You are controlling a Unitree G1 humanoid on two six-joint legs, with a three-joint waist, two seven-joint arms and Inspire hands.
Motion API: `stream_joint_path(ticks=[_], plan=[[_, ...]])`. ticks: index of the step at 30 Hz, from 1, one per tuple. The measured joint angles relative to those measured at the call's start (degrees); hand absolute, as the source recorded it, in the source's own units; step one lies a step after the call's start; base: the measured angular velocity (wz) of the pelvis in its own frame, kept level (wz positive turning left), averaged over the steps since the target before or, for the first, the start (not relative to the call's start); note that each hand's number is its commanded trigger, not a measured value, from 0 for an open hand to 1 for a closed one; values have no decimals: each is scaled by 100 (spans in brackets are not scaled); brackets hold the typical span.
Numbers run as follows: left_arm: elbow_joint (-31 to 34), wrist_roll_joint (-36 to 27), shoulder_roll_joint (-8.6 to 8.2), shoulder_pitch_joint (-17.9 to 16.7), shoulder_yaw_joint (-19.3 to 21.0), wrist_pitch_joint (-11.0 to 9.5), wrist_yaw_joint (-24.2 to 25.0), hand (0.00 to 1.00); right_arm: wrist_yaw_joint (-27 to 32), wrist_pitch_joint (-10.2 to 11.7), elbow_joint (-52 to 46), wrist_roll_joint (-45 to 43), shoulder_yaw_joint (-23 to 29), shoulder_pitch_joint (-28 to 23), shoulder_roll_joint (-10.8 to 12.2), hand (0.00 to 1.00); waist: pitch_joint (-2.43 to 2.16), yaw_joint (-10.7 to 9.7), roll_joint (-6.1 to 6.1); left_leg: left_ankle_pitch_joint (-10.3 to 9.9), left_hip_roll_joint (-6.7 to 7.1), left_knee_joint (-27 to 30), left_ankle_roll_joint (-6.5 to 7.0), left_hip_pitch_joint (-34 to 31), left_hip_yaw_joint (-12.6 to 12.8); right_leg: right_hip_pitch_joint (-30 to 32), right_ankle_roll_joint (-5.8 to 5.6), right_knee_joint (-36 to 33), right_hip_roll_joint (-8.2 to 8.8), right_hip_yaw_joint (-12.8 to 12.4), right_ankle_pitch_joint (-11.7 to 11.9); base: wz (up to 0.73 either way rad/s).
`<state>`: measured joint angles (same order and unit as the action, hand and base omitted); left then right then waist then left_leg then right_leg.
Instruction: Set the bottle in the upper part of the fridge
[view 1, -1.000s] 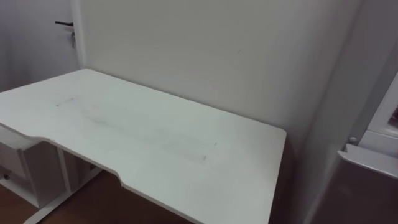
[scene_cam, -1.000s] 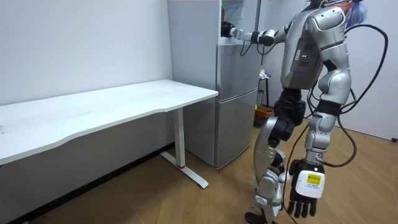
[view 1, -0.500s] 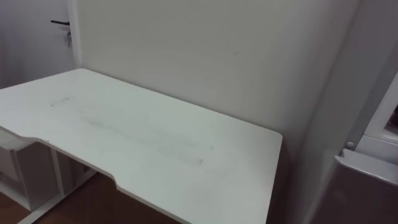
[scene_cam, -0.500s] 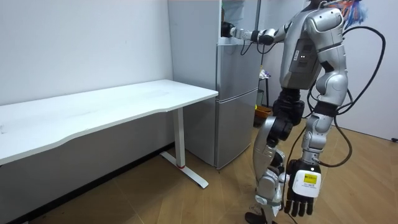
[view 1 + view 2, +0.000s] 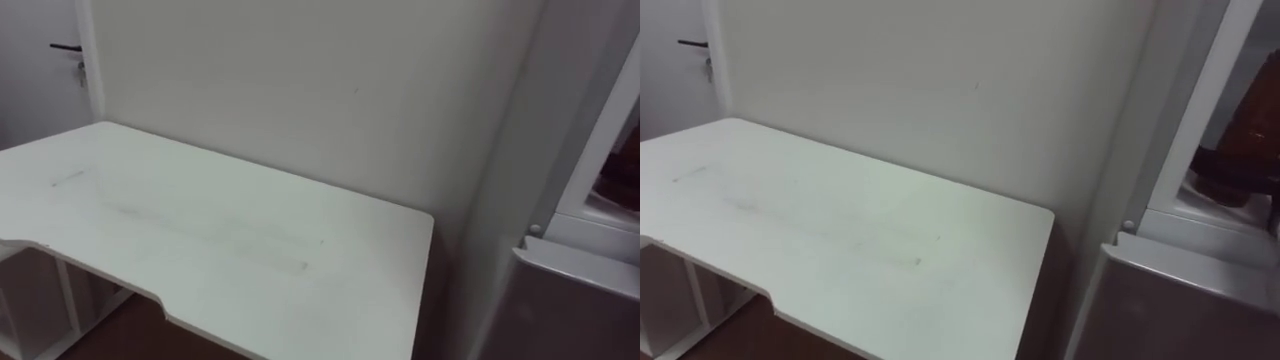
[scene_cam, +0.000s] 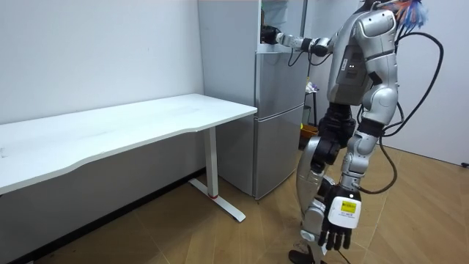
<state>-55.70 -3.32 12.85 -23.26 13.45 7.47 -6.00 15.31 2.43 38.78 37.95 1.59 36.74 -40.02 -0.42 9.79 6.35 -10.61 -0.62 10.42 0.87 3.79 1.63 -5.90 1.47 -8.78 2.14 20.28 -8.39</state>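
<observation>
In the room view I stand close in front of the grey fridge [image 6: 278,125], at its right side. My right arm is stretched up to the open upper compartment, where the right hand [image 6: 268,34] sits at the opening; its fingers are hidden from me. A dark brownish shape [image 5: 1243,150] lies inside that compartment, at the right eye view's right edge; I cannot tell whether it is the bottle or my hand. My left hand [image 6: 335,233] hangs low beside my legs with relaxed, straight fingers and holds nothing.
A long white table [image 5: 220,240] stands against the wall left of the fridge, its right end close to the fridge's side. The lower fridge door [image 5: 1180,300] is closed. A door with a dark handle [image 5: 62,47] is at the far left. Wooden floor lies around me.
The eye view has shifted right, bringing more of the fridge opening into sight. My hanging left arm has swung toward the room view's left. The right hand sits slightly deeper at the opening.
</observation>
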Motion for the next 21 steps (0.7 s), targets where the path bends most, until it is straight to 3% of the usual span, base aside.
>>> stream_joint_path(ticks=[8, 12, 21], plan=[[-149, -176, -29, 63, -5, -48, -5, 0, -57, 8, -164, 0, 45, -345, 0, 0, 17, -41, 14, -99, -24, 53, 11, 190, 139, -155, -31, 15, -27, -163, -20, -9], [-176, -179, -33, 68, -7, -49, -4, 0, -56, 11, -420, -5, 68, -547, 0, 0, 21, -172, 20, -130, -12, 95, 34, 184, 156, -144, -49, 14, -23, -203, -29, -2], [-166, -226, -44, 110, -10, -114, -9, 0, -12, 74, -909, -3, 496, -932, 59, 0, 25, -271, -32, -181, -15, 127, 55, 140, 210, -83, -70, 19, -26, -259, -21, -3]])
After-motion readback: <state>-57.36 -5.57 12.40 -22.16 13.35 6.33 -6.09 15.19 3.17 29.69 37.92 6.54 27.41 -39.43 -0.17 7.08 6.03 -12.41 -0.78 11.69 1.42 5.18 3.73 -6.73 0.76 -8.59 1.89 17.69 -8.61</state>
